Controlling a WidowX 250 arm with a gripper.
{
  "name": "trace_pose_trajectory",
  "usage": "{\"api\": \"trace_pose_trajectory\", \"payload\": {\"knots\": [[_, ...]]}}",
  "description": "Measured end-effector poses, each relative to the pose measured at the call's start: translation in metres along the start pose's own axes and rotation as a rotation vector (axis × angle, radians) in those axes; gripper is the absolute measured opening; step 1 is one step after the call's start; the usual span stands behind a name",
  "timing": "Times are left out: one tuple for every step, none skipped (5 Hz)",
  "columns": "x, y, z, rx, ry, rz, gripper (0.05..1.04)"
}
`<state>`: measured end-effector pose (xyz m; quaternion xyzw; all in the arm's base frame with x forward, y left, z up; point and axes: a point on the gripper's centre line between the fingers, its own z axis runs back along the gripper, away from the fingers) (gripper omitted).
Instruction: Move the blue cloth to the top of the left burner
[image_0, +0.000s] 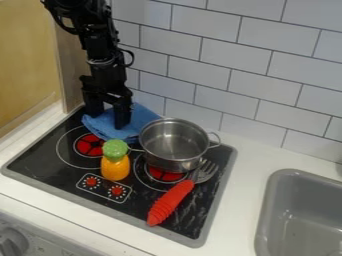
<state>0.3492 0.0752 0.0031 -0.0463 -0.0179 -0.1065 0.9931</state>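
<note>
Well, the soft blue cloth (141, 117) lies bunched at the back of the cooktop, between one and two o'clock from the red left burner (89, 145), its near edge coming down beside the red disc. It looks matte and rumpled, with shallow folds and a loose corner pointing toward nine o'clock. The black two-finger pincer (108, 119) is right at it, set wide: the fingers stand apart, with blue fabric showing between them.

The glossy black cooktop (40, 159), a slanted slab with a grey rim and thin white rings, is set into a smooth white counter (250, 165). At four o'clock from the cloth sits a round, shiny steel pot (175, 146) with loop handles, over part of the right burner (165, 173). At six o'clock from the cloth stands a small orange bottle-shaped piece with a bumpy green top (115, 162). A slotted metal utensil with a ridged red handle (171, 201) lies at six o'clock from the pot, its head close to the pot's base.

Out at four o'clock from the pot is a grey, round-cornered sink (297, 215). Behind everything, toward one o'clock, glossy white rectangular tiles (264, 57) run in staggered rows with dark joints; toward ten o'clock stands a flat yellowish wood panel (25, 60).
</note>
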Motion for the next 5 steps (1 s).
{"api": "trace_pose_trajectory", "payload": {"knots": [[-0.001, -0.003, 0.003, -0.014, 0.002, 0.000, 0.999], [-0.001, -0.010, 0.017, -0.024, -0.012, -0.014, 0.999], [0.001, -0.013, 0.031, -0.030, -0.037, -0.020, 0.999], [0.002, -0.017, 0.052, -0.034, -0.074, -0.041, 0.999], [-0.003, -0.018, 0.078, 0.003, -0.132, -0.045, 0.999]]}}
